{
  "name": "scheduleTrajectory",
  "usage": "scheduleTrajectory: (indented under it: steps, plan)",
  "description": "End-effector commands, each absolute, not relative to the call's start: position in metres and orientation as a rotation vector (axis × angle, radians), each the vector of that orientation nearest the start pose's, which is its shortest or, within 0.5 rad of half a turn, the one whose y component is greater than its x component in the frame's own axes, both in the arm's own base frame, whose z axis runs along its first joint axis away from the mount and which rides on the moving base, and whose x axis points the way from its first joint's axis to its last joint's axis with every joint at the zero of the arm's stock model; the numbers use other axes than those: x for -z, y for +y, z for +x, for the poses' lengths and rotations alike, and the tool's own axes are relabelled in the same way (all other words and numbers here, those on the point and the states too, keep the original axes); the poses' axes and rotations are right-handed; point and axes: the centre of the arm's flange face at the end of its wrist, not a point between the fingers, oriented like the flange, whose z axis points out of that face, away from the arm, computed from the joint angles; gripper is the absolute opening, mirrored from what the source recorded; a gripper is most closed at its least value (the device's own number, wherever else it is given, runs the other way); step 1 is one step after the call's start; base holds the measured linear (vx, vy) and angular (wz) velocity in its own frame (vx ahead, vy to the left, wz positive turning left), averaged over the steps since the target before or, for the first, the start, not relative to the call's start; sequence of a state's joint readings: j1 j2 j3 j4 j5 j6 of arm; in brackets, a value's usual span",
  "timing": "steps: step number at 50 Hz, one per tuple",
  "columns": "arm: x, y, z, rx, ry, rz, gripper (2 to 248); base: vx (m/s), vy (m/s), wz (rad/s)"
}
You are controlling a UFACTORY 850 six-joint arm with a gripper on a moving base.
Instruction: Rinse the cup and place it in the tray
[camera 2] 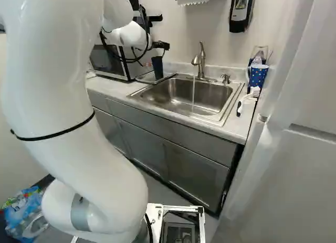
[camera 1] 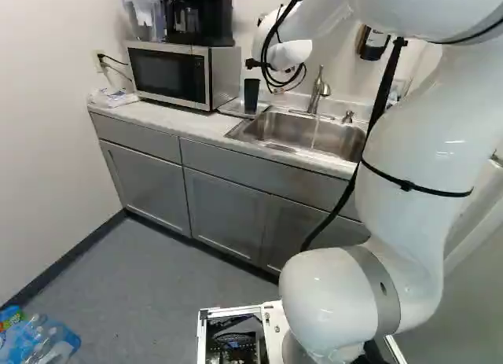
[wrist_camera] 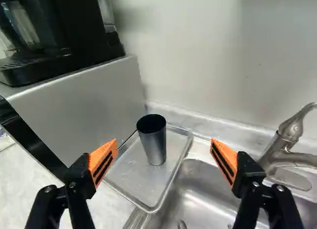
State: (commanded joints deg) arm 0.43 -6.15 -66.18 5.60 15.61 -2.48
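Note:
My gripper [camera 2: 158,45] hangs over the counter near the microwave in the right base view. Seen from the wrist, the gripper [wrist_camera: 165,152] stands wide open, its orange pads far apart with nothing held between them. The dark metallic cup [wrist_camera: 155,146] stands upright on the tray [wrist_camera: 130,176], ahead of the gripper and in line with the gap between its fingers. Neither finger touches the cup. Beside the sink, the same cup [camera 1: 251,95] shows at the tray in the left base view.
The microwave [camera 1: 169,73] borders the tray, with a black appliance [camera 1: 198,16] on top. On the tray's other side lies the sink [camera 2: 181,96], where water runs from the faucet [camera 2: 200,59]. A blue patterned cup [camera 2: 258,75] and a brush [camera 2: 247,100] are at the counter's far end.

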Motion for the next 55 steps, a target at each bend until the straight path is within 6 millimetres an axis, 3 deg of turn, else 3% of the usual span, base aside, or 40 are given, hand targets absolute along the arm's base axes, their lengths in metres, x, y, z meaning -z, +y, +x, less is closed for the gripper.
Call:
scheduleTrajectory:
  steps: [20,55]
  plan:
    - [-0.667,-0.026,0.548,1.978,0.141,-2.456,247,0.000,0.000,0.000]
    - [-0.705,-0.055,0.563,2.072,0.202,-2.415,247,0.000,0.000,0.000]
